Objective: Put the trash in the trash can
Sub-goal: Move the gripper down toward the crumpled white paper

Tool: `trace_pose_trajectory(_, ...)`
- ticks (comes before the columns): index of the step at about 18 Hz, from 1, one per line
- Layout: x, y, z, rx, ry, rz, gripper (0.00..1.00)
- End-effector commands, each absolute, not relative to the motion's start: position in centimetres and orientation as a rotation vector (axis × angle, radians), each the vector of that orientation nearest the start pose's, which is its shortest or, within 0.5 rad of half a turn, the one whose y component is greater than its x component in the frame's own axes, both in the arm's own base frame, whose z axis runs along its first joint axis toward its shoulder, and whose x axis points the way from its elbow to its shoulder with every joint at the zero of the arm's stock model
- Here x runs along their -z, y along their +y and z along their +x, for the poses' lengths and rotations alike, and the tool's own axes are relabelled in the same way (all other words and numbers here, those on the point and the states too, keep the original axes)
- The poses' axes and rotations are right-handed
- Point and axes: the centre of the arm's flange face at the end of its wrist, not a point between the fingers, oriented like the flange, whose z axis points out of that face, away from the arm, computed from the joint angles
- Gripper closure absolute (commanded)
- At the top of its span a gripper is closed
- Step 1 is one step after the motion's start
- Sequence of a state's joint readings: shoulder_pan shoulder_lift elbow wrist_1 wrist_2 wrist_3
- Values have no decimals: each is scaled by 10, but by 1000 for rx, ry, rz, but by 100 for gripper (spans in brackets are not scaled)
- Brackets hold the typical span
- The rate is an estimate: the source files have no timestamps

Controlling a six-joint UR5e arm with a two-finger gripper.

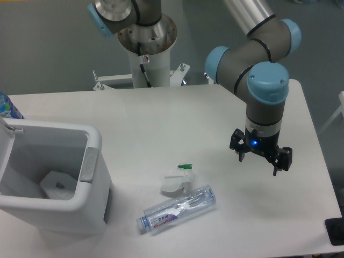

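Two trash items, crumpled white paper wad [177,179] and clear red-labelled plastic bottle [177,208], are seen touching. Black two-finger gripper [261,158] is held open, empty. Bottle may be rolled if wad is grasped.

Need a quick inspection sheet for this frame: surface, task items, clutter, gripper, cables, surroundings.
Surface: white table, no spills or stains seen.
Job's things: white paper wad with a small green bit, lying on the table and touching or nearly touching the clear plastic bottle, which lies on its side with a red-and-purple label. White trash can at the left, open; something pale lies on its grey floor.
Clutter: blue-labelled bottle partly visible behind the trash can at the left edge.
Grippers: gripper hangs open and empty, right of the trash, pointing down.
Cables: one thin cable running down the robot pedestal.
Surroundings: grey floor; a dark object at the lower right edge, unidentifiable.
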State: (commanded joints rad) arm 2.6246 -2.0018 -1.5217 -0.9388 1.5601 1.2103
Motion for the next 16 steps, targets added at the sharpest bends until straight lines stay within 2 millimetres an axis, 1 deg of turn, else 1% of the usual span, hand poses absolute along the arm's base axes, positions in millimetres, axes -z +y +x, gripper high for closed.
trace_pose_trajectory(4, -329, 446, -503, -328, 231, -2990, 0)
trace_pose_trajectory(6, -323, 444, -495, -304, 237, -2995, 0)
trace_pose_trajectory(8, -309, 441, -481, -249, 242, -2987, 0)
trace_pose_trajectory(10, -299, 439, -464, -227, 249, -2956, 0)
trace_pose_trajectory(13, -288, 449, -440, -210, 294, -2929, 0)
trace_pose_trajectory(15, -286, 464, -424, -199, 338, -2924, 0)
trace_pose_trajectory(16, -280, 471, -414, -182, 329, -2929, 0)
